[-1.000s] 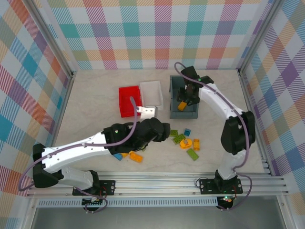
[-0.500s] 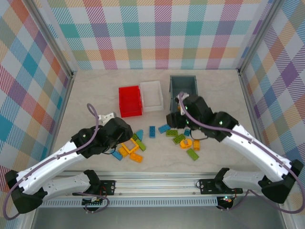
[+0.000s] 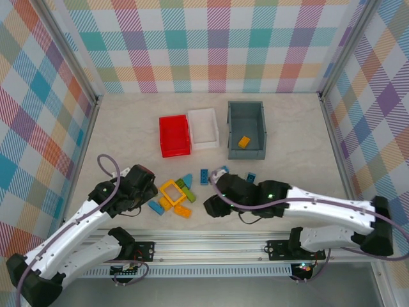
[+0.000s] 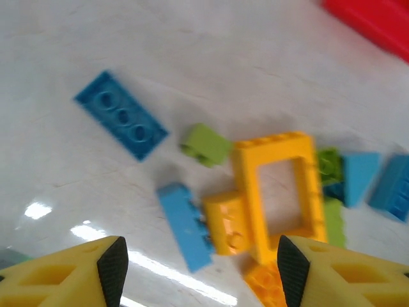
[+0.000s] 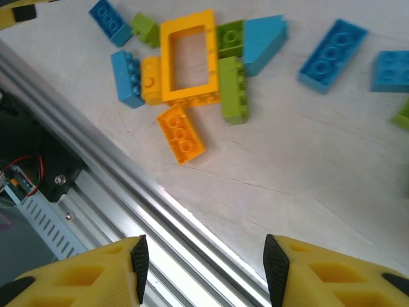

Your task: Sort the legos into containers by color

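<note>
Starting big: got a pale table (image 3: 128,128) with both arms stretched low along its near edge. From above, can't really make out either set of fingers, just dark lumps at the arm ends.

Next down, three bins in a row at the back: dark grey bin (image 3: 231,121) on the right with one orange brick (image 3: 243,141) lying inside, white bin (image 3: 203,128) in the middle, red bin (image 3: 174,135) on the left, touching the white one.

Then the loose legos (image 3: 182,192), spread in front of the bins. Can't count the right part of them from above, hidden under the right arm (image 3: 319,208); just spotting a blue brick (image 3: 251,176) peeking out behind it.

Left gripper (image 4: 201,275): spread wide over the left end of the pile, nothing between the fingers, yellow tips cut off by the bottom edge. Pretty blurry view too.

Right gripper (image 5: 204,268): same deal, wide and empty, hanging over the table's near edge and the metal rail (image 5: 128,192).

Biggest loose piece: yellow frame (image 5: 167,61), lying flat. Got a yellow brick (image 5: 151,80) touching one long side and a long lime brick (image 5: 233,89) against the other, plus a blue wedge (image 5: 262,41) just beside that.

Smallest bits: a blue piece (image 5: 391,70) and a lime sliver (image 5: 402,115), both chopped off at the right edge, shape impossible to tell.
</note>
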Action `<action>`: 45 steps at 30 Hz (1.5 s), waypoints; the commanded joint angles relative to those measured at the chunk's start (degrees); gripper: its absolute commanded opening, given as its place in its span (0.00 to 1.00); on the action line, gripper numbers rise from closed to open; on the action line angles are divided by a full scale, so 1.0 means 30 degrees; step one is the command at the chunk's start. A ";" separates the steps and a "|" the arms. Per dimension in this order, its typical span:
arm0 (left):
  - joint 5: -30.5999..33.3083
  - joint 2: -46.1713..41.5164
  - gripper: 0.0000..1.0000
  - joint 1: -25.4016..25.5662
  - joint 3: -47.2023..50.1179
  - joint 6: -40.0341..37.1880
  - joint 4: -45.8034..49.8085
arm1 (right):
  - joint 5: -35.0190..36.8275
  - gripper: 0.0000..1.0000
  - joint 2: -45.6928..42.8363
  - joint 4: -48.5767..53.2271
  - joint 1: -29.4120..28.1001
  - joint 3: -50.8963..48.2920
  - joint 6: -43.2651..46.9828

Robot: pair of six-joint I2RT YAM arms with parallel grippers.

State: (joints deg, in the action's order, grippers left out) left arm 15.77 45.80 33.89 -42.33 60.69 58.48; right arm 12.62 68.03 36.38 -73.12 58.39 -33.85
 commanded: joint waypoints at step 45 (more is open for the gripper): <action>-0.2663 1.0830 0.31 -0.6023 -0.7701 -0.6055 -0.5790 | 0.0502 0.68 0.1180 -0.5584 0.3122 0.1805 -0.1164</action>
State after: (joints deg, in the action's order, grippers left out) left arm 6.52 73.71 12.69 -58.70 51.81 37.85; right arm 12.73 71.81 21.04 -66.94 62.15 -34.06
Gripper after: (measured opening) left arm 0.330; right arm 0.685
